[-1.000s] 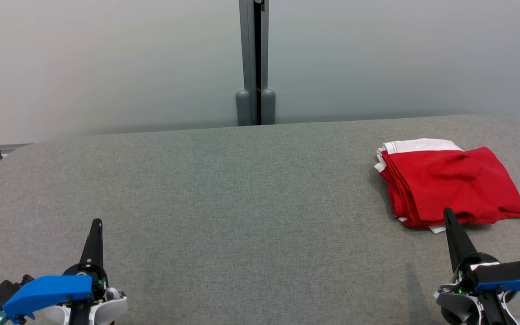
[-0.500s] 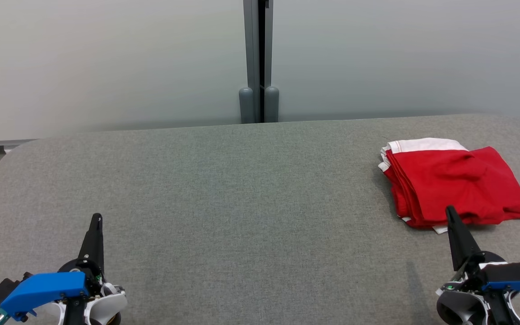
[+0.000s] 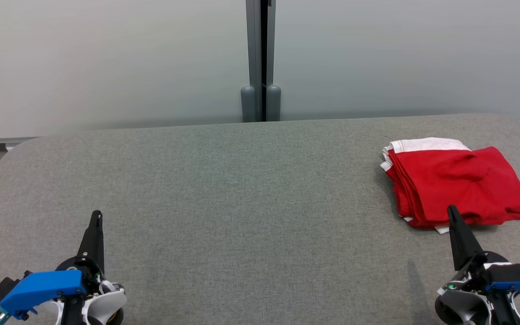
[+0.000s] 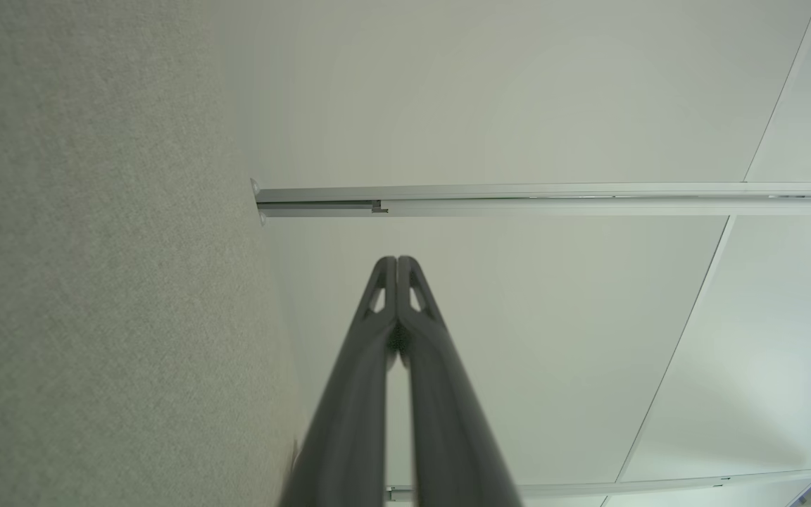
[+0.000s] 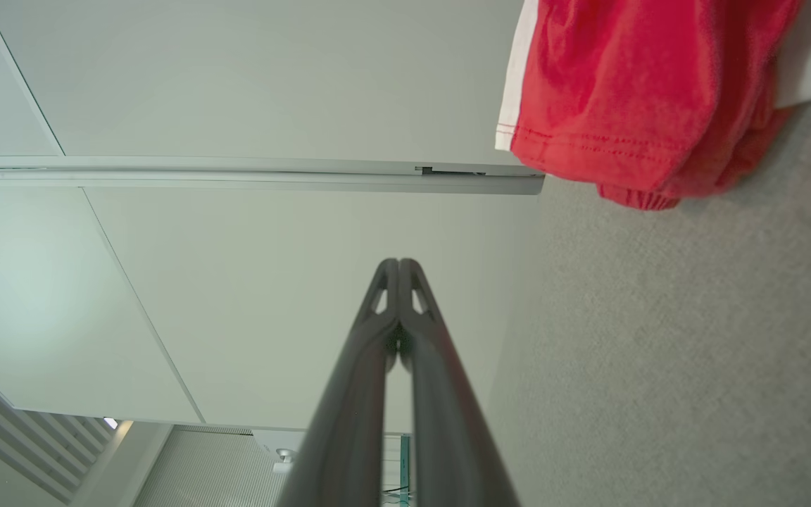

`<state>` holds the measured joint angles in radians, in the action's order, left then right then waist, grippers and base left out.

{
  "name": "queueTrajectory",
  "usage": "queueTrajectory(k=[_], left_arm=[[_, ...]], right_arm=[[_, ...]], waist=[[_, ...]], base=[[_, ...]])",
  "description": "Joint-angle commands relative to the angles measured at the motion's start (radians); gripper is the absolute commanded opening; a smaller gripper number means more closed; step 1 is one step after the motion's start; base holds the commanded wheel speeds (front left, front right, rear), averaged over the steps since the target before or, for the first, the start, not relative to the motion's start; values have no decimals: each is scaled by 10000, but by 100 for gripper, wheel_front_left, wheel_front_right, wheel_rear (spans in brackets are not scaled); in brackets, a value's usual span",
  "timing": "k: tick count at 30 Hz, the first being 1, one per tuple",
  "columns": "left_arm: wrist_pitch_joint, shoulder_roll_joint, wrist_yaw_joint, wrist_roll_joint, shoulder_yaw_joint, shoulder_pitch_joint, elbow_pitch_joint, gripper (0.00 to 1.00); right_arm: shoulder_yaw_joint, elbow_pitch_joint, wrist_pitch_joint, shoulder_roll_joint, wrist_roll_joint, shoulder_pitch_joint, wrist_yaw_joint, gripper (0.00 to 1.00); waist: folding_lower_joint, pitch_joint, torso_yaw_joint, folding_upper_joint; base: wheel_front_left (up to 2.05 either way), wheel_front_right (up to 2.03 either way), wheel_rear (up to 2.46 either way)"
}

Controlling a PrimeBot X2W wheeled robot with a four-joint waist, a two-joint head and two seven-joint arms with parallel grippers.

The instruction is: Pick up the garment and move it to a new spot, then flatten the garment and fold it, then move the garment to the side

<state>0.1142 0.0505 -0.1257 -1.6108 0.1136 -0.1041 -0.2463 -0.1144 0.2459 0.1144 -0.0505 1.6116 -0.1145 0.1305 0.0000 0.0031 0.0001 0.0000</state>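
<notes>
The garment (image 3: 456, 185) is red with white trim, folded into a compact stack at the right side of the grey table (image 3: 242, 203); its hem also hangs into the right wrist view as the garment (image 5: 624, 91). My right gripper (image 3: 451, 210) is shut and empty, its tip just in front of the garment's near edge, apart from it. In its own wrist view the right gripper (image 5: 398, 262) has both fingers pressed together. My left gripper (image 3: 97, 214) rests at the lower left, far from the garment, shut with nothing held; its wrist view shows the left gripper (image 4: 396, 259) with jaws together.
A pale partition wall with a grey vertical post (image 3: 260, 63) stands right behind the table's far edge. The table's rounded left corner (image 3: 11, 155) drops to the floor. Broad bare grey felt lies between the two grippers.
The head camera has shifted slightly, so the whole scene slides a little right. Both grippers sit a bit higher in the picture and stay shut; the garment lies unchanged.
</notes>
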Motion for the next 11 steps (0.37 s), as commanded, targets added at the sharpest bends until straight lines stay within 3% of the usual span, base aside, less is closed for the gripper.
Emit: queueTrajectory(k=[1,11], left_arm=[[39,-13,-92,-36,29,-97,31,0],[38,-13,-92,-37,28,-97,32,0]], right_arm=[[-25,-42,35,12,23,121,4,0],[-24,-42,34,12,23,120,4,0]], waist=[[0,0,-1,0],[0,0,-1,0]], base=[[0,0,0],[0,0,0]])
